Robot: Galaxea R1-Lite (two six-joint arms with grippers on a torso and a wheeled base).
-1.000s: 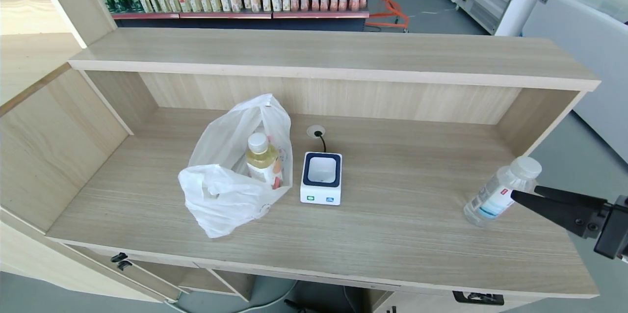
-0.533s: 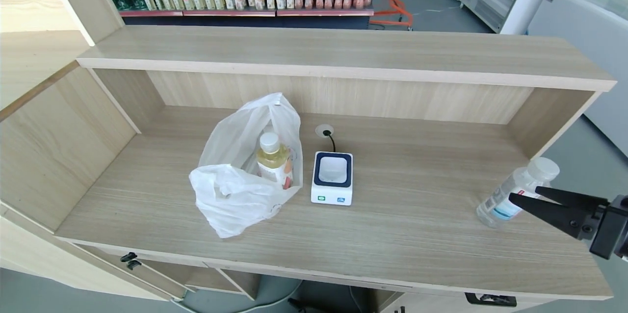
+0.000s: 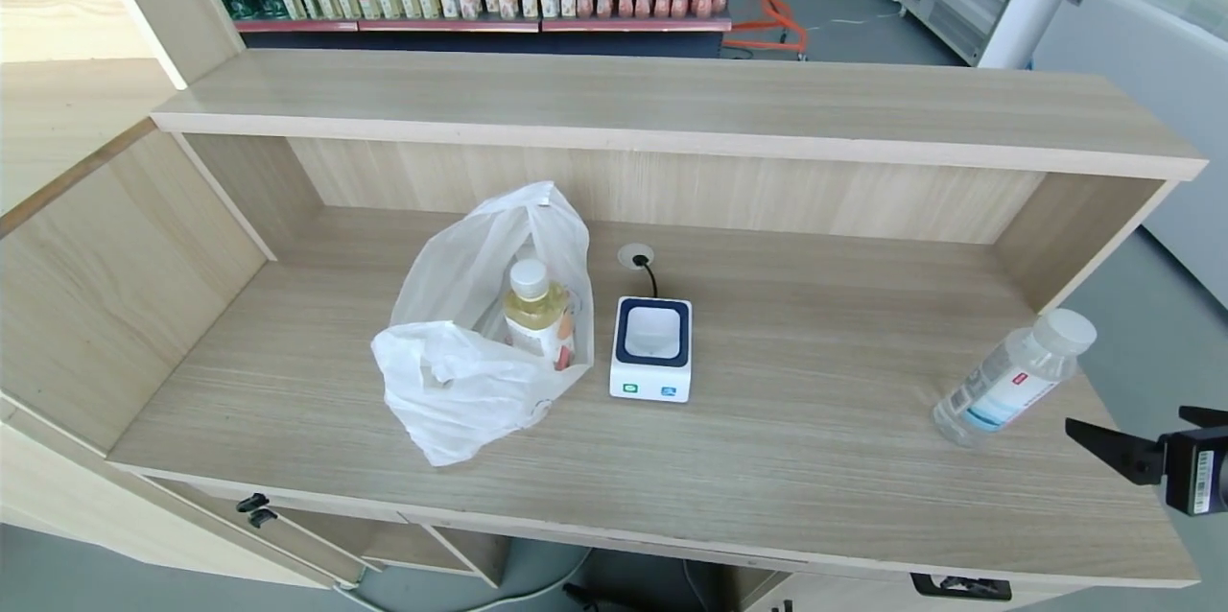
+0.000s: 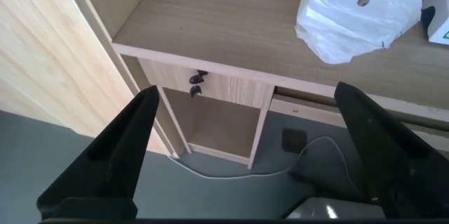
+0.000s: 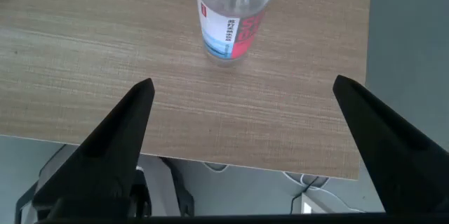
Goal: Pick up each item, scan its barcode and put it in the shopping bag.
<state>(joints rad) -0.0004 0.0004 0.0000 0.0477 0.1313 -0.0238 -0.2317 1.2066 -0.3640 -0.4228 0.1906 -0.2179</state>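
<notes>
A clear water bottle [image 3: 1012, 377] with a white cap stands upright near the counter's right end. In the right wrist view the water bottle [image 5: 231, 13] stands just beyond my fingers. My right gripper [image 3: 1127, 422] hangs open off the counter's right front, a short way back from it, holding nothing; its own camera shows the right gripper [image 5: 242, 82] over the counter's front edge. A white shopping bag [image 3: 475, 353] holds a yellow drink bottle [image 3: 535, 310], left of the white scanner [image 3: 652, 348]. My left gripper [image 4: 247, 90] is open higher than the counter top, just out past its front edge, with the bag [image 4: 358, 6] beyond it.
The wooden counter [image 3: 787, 459] has a raised back shelf and side walls. A cable hole [image 3: 635, 255] sits behind the scanner. Black drawer handles [image 3: 254, 508] lie under the front edge at the left. Bare wood stretches between scanner and water bottle.
The head camera shifted slightly at first. My right gripper has drawn back from the water bottle toward the counter's right front edge. The bottle stayed standing in place.
</notes>
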